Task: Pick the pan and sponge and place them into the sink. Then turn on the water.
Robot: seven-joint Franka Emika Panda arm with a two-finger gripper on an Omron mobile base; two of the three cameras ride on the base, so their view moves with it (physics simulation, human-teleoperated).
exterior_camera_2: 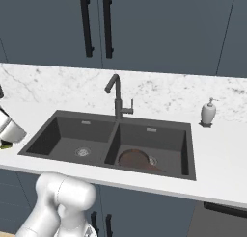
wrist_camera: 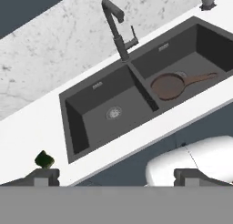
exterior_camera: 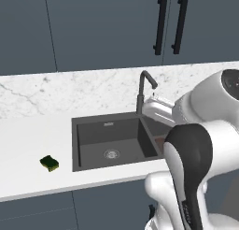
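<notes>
The gripper (wrist_camera: 116, 177) is wide open and holds nothing. Its two dark tips stand far apart at the bottom of the hand view, and nothing is between them. It hangs up high, above the near edge of the bench (exterior_camera: 28, 131), and looks down at the sink.

On the far left, the sponge (exterior_camera: 49, 163) sits on the white bench, left of the sink and well apart from it. In the hand view the sponge (wrist_camera: 44, 160) shows just above the left tip, so it lies to the left of the gripper and lower down. The gripper will likely need to go left and down to reach it.

Next comes the sink (exterior_camera_2: 58, 119). Its left bowl is bare. The faucet (exterior_camera_2: 116, 97) stands at the back, at the middle wall. No water runs.

In the right bowl lies the pan (wrist_camera: 167, 86), flat on the bottom, with its long handle pointing right. So the pan looks done. The sponge and the water are left to do.
</notes>
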